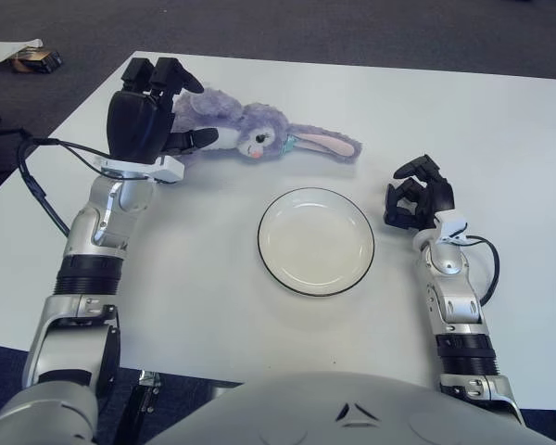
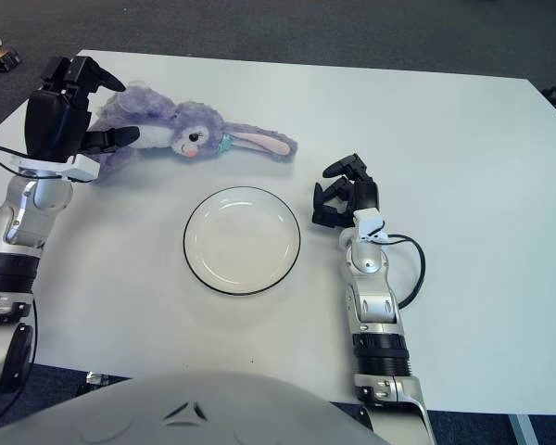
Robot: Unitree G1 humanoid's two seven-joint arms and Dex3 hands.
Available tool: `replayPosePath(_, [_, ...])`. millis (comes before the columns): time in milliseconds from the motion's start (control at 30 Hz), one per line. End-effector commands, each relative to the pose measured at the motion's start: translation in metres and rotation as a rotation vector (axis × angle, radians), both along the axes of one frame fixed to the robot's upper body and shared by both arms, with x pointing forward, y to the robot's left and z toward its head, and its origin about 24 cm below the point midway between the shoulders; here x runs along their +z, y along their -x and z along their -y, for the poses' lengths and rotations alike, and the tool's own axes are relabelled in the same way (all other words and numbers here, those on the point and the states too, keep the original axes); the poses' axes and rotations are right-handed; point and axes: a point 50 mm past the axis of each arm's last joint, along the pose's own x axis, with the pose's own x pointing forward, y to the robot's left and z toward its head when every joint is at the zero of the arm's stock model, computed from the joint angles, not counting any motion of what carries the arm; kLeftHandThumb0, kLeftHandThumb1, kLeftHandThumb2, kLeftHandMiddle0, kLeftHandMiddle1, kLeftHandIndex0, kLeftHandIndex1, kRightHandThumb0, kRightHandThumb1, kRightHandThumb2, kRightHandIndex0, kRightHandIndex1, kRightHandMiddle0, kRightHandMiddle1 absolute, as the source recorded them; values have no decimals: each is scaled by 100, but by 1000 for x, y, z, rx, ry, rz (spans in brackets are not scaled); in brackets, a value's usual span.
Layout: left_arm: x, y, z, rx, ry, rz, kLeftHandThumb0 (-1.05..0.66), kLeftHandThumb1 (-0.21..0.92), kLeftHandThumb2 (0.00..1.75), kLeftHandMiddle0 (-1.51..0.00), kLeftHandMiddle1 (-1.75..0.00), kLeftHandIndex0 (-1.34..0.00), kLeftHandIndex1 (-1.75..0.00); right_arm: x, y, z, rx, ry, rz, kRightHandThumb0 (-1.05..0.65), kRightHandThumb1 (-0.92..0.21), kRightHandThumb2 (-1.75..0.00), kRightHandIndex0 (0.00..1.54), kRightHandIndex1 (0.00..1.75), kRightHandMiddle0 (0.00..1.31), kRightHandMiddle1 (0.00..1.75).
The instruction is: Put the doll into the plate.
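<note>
while the right hand (image 1: 417, 197) sits curled beside the plate (image 1: 316, 241), the left hand (image 1: 148, 116) hovers, fingers spread, over the doll (image 1: 250, 130).

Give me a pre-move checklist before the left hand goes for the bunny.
1. Plate free to receive the toy: ok, nothing in it.
2. Bunny within reach of the left hand: ok, it lies right beside the hand.
3. Left hand has a grip on the bunny: not ok, fingers open, not closed on it.
4. Right hand out of the way: ok, it shows right of the plate.
5. Bunny not already in the plate: ok, it lies on the table behind it.
</note>
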Motion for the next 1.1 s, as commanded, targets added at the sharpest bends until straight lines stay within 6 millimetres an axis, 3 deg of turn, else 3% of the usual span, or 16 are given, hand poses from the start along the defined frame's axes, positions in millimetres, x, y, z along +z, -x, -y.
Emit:
replayPosePath(0, [3, -2, -3, 34, -51, -5, -72, 68, 84, -9, -122, 0, -127, -25, 13, -7, 1, -33, -88, -1, -27, -135, 69, 164, 42, 175])
replayPosePath(267, [6, -4, -9, 169, -184, -94, -76, 61, 83, -2, -110, 0, -110, -11, 5, -6, 31, 4, -45, -1, -27, -135, 70, 164, 42, 175])
replayPosePath(733, [1, -3, -12, 340, -270, -104, -86, 62, 73, 0, -98, 0, -98, 29, -7, -6, 93, 106, 39, -1, -27, -137, 69, 167, 41, 175])
replayPosePath(867, [-1, 3, -11, 367, -291, -138, -88, 62, 69, 0, -87, 0, -90, 51, -15, -10, 111, 131, 70, -1, -27, -136, 69, 167, 40, 175])
replayPosePath(1067, [-2, 7, -11, 389, -307, -199, -91, 63, 66, 0, -65, 0, -74, 66, -24, -12, 129, 160, 87, -1, -28, -136, 68, 168, 40, 175])
